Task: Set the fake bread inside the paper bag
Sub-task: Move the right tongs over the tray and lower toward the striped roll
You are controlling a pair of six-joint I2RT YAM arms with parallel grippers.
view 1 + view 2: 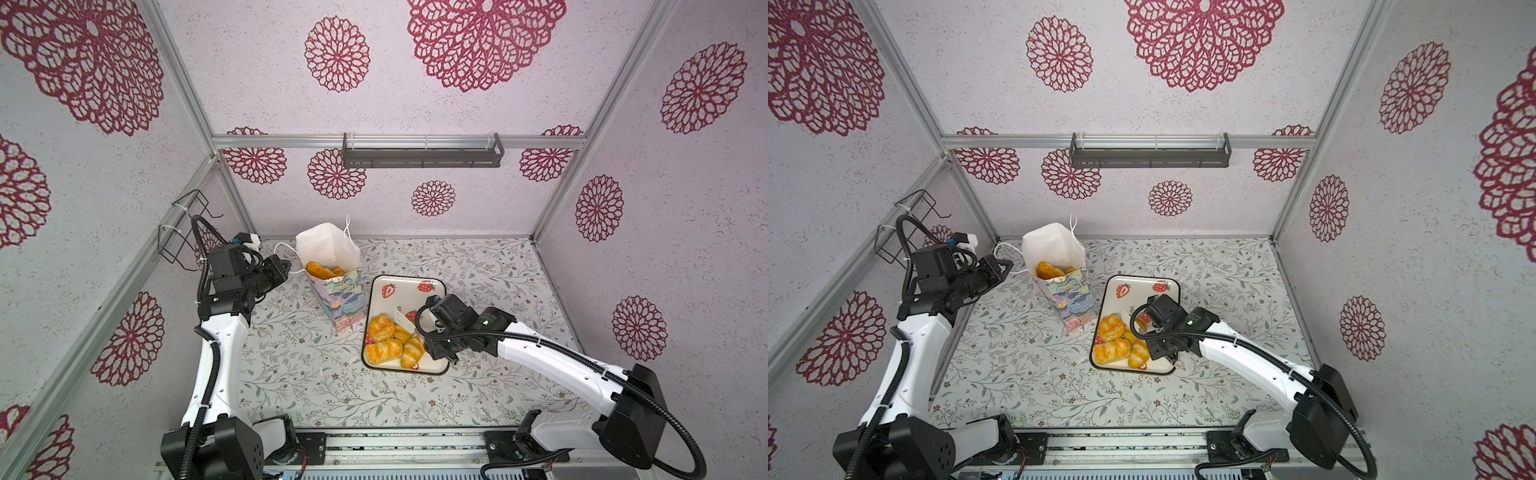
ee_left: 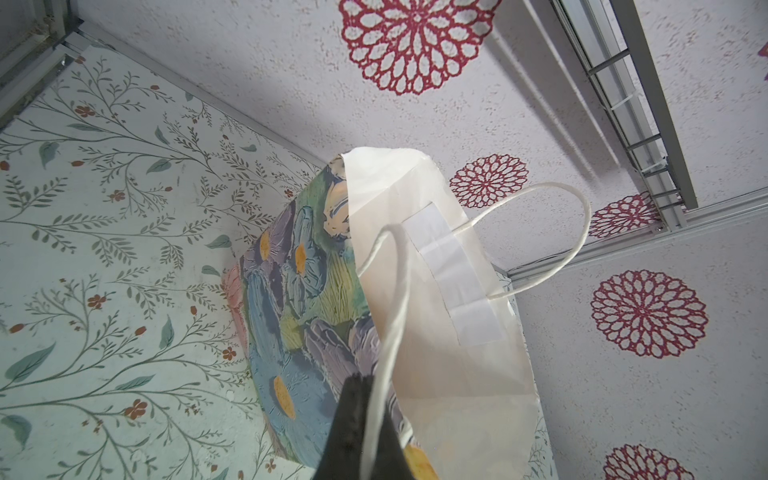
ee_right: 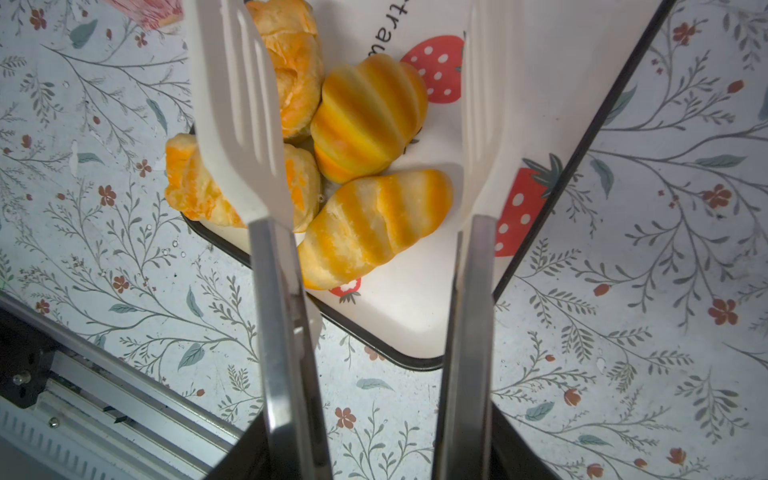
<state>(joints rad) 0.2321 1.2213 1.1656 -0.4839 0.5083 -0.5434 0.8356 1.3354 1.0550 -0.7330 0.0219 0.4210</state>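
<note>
The paper bag (image 1: pixel 341 300) (image 1: pixel 1070 301) (image 2: pixel 299 299) stands upright at the back left, mouth open, white inside and painted flowers outside. Fake bread (image 1: pixel 322 271) (image 1: pixel 1049 270) lies inside it. My left gripper (image 1: pixel 286 266) (image 1: pixel 1007 266) (image 2: pixel 365 390) is shut on the bag's white cord handle (image 2: pixel 390 332). Several more pieces of fake bread (image 1: pixel 381 327) (image 1: pixel 1111 327) (image 3: pixel 370 120) sit on the strawberry tray (image 1: pixel 405 284) (image 1: pixel 1142 286) (image 3: pixel 415 316). My right gripper (image 1: pixel 438 345) (image 1: pixel 1165 345) (image 3: pixel 378 449) grips tongs (image 3: pixel 237 104), whose white blades stand apart over a striped roll (image 3: pixel 374 224).
A dark shelf (image 1: pixel 422 156) hangs on the back wall. A black wire basket (image 1: pixel 187 228) is fixed to the left wall. The metal rail (image 1: pixel 395 449) runs along the table's front edge. The tray lies just right of the bag.
</note>
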